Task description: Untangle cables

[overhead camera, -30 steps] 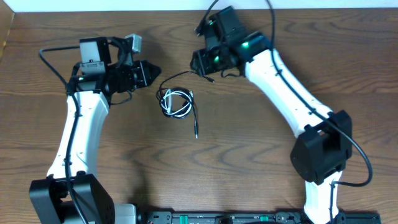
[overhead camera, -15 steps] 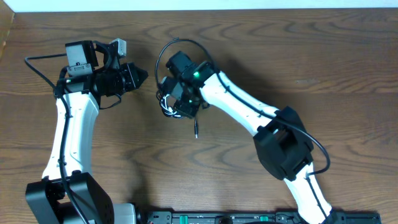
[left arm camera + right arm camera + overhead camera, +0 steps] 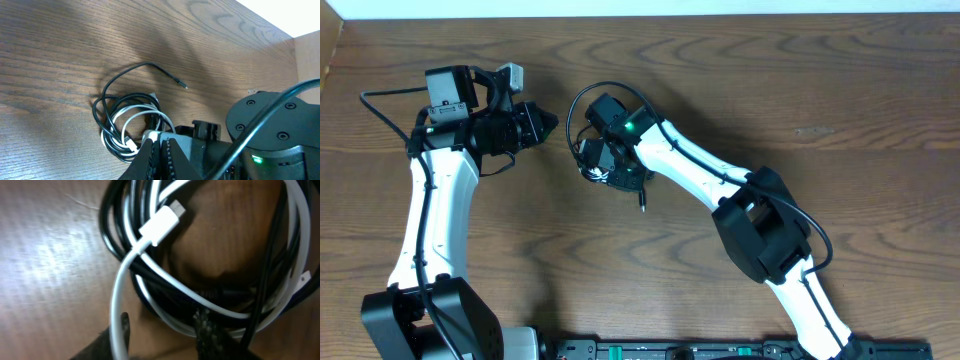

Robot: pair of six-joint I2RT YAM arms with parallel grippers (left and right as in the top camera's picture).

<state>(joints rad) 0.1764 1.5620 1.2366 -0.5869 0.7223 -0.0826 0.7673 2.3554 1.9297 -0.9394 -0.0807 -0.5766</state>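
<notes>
Plainly the right gripper (image 3: 604,162) was the nearer one: it sat directly over the cables (image 3: 592,170), with the coil filling its wrist view and lying right between and beneath its jaws. One dark, cross-hatched finger pad (image 3: 202,327) showed at the near edge of that view, just beside the strands. The jaws stood partway apart, but whether they had hold of any strand I could not tell. The left gripper (image 3: 548,124) had its jaws pressed together on nothing, and the coil lay ahead of its tips, apart from them.

The bundle was a roundish knot with no clear long axis. The black cable (image 3: 106,97) was thin, glossy and round, wound in several turns. The white cable (image 3: 120,285) was smooth and slightly thicker, threaded through those turns and ending in a small flat plug (image 3: 162,222) near the far side of the right jaws. A loose black tail (image 3: 642,205) trailed out past the right jaws, away from the left ones. The table (image 3: 820,100) was brown wood grain, flat and slightly shiny.
</notes>
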